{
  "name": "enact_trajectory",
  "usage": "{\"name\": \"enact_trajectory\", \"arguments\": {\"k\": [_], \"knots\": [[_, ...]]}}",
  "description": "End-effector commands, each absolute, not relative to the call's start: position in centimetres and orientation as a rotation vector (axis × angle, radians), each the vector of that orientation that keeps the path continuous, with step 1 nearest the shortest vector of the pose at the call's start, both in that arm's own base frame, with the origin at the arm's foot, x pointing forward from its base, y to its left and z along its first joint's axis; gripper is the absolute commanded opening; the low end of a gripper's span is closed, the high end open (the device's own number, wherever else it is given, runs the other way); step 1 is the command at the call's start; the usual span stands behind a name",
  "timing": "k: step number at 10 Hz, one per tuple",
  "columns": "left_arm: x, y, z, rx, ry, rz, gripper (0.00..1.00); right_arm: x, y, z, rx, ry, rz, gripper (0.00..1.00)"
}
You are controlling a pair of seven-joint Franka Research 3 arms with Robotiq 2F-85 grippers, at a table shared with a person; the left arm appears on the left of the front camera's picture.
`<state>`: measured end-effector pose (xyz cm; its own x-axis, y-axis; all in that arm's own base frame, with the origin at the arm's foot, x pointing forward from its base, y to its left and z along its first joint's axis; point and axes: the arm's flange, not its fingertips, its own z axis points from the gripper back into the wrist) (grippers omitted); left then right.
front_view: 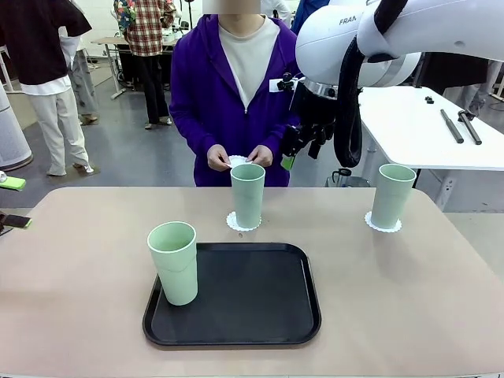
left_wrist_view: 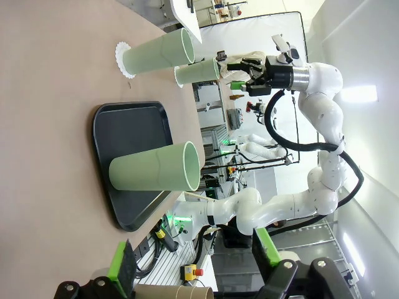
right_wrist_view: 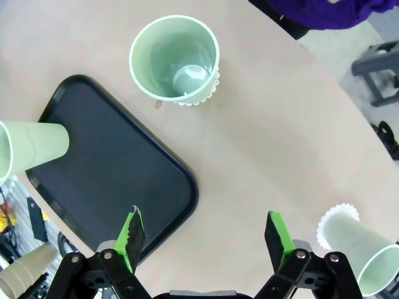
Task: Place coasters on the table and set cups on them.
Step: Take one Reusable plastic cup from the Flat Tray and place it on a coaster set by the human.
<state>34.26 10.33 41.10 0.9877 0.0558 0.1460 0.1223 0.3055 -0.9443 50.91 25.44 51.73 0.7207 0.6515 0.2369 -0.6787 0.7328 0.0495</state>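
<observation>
Table (front_view: 409,299) edges: rounded corners. There is wide bare tabletop left of the tray (front_view: 252,307), a bare strip along the near edge, and a broad bare patch on the right between the tray and the right edge. The left cup (front_view: 175,264) stands upright on the tray's left side, tight to the rim; the rest of the tray is bare black. The middle cup (front_view: 247,193) is upright on the middle coaster (front_view: 233,224), just beyond the tray's far edge and clear of it, with scalloped rim showing round the base. Behind it, at the far edge, a person holds the third coaster (front_view: 238,161) between both hands (front_view: 219,157), above the table and not touching it. There is an open lane between the middle cup and the right cup (front_view: 391,197), which stands upright on the right coaster (front_view: 370,224) near the far-right corner, well apart from the tray. Surface: matte beige, flat. Room: grey floor, other people standing far left, and a white table (front_view: 409,134) far right with dark tools on it. Left gripper (left_wrist_view: 194,261): fingers spread wide with nothing between them, well back from the tray and cups. Right gripper (right_wrist_view: 202,240): held high above the table between the middle and right cups, near the person's hands in the front view. Its green-padded fingers (right_wrist_view: 133,233) are spread wide, gripping nothing and touching nothing.
</observation>
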Motion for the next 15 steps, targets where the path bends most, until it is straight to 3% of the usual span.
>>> {"name": "enact_trajectory", "arguments": {"k": [1, 7, 10, 15], "knots": [[34.3, 10.3, 41.3, -1.278, -0.18, -0.054, 1.0, 50.9, 25.4, 51.7, 0.138, -0.222, 0.736, 1.0], [34.3, 10.3, 41.3, -1.278, -0.18, -0.054, 1.0, 50.9, 25.4, 51.7, 0.136, -0.21, 0.737, 1.0], [34.3, 10.3, 41.3, -1.278, -0.18, -0.054, 1.0, 47.0, 12.7, 54.0, 0.132, -0.255, 0.422, 1.0], [34.3, 10.3, 41.3, -1.278, -0.18, -0.054, 1.0, 40.6, 0.7, 52.0, 0.095, -0.015, 0.192, 1.0]]}}
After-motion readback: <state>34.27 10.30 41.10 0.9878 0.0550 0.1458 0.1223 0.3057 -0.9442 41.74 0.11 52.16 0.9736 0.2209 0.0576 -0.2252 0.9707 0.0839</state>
